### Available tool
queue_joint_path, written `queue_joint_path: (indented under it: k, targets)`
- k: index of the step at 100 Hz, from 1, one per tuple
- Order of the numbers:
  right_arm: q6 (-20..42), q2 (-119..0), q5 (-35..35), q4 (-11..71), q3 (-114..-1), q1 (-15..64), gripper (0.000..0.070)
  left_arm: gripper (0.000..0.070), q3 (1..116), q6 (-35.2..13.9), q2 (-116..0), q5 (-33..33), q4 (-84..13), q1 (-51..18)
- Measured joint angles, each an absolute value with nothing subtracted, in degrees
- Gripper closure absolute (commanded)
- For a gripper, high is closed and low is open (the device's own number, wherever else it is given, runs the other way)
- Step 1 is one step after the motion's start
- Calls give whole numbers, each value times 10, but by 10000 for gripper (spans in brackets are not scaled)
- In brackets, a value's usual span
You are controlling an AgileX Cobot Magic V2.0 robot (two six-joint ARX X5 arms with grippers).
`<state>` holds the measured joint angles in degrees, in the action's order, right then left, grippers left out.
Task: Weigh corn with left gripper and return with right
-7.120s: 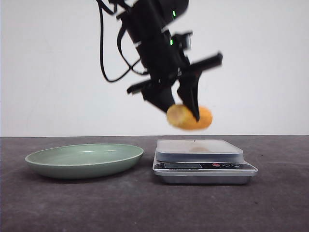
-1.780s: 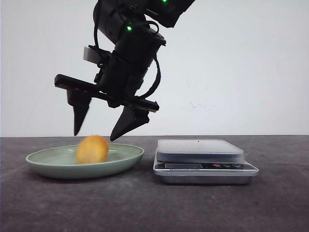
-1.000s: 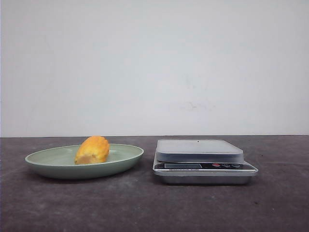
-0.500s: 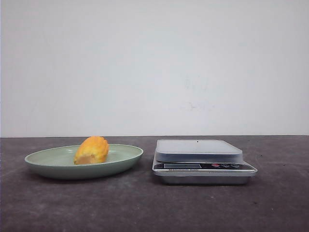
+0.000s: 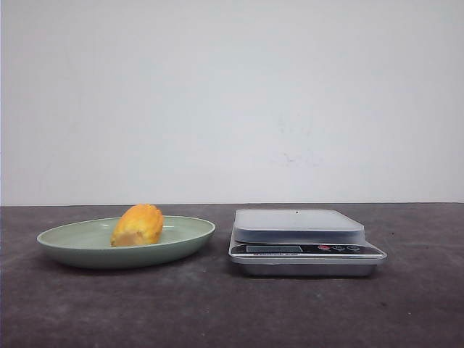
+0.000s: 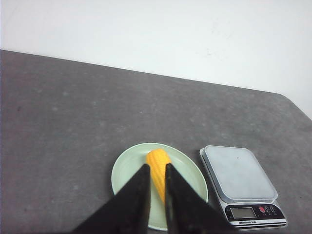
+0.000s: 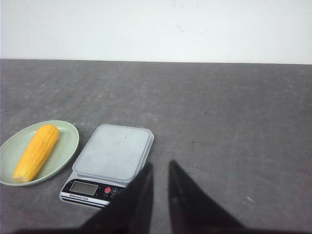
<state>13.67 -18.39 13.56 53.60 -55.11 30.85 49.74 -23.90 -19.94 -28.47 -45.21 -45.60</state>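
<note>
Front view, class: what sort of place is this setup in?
Probably a lab test bench, not a kitchen: a bare dark table against a plain white wall, holding only a plate with corn and a scale.

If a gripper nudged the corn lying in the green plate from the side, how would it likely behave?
The corn is a rounded cob lying on its side, so it would probably roll rather than slide. The plate curves up at its rim, which should check it. Its ridged kernel rows suggest it is firm and offers decent grip, not slippery.
</note>
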Motion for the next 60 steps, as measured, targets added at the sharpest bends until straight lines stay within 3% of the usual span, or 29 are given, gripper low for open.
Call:
queue_joint_path:
  k: [60]
  targets:
    - [140, -184, 135, 534, -550, 309, 690, 700, 497, -235, -202, -285, -456, -456]
